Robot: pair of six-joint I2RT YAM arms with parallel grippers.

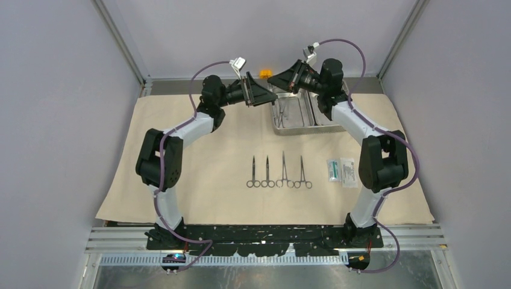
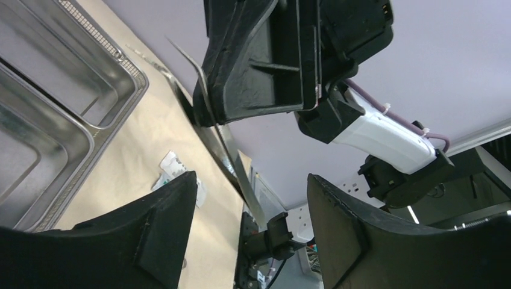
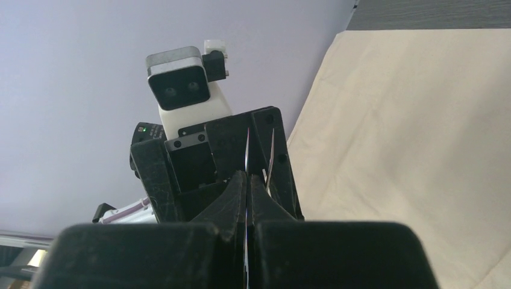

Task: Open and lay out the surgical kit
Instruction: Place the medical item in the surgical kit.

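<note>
The left arm point(image 1: 181, 129) and the right arm point(image 1: 355, 123) both rise from their bases, fold at the elbow and lean inward. Their wrists nearly meet far out in front. The right claw point(image 3: 247, 180) points toward its partner, fingers pressed tight together on a pair of slim tweezers point(image 2: 232, 150) whose two prongs stick out past the tips. The left claw point(image 2: 250, 186) sits just beside it, angled up at it, with its fingers point(image 2: 159, 232) spread wide apart. The steel strip runs through the gap between them. Whether it touches either pad I cannot tell from here.
</note>
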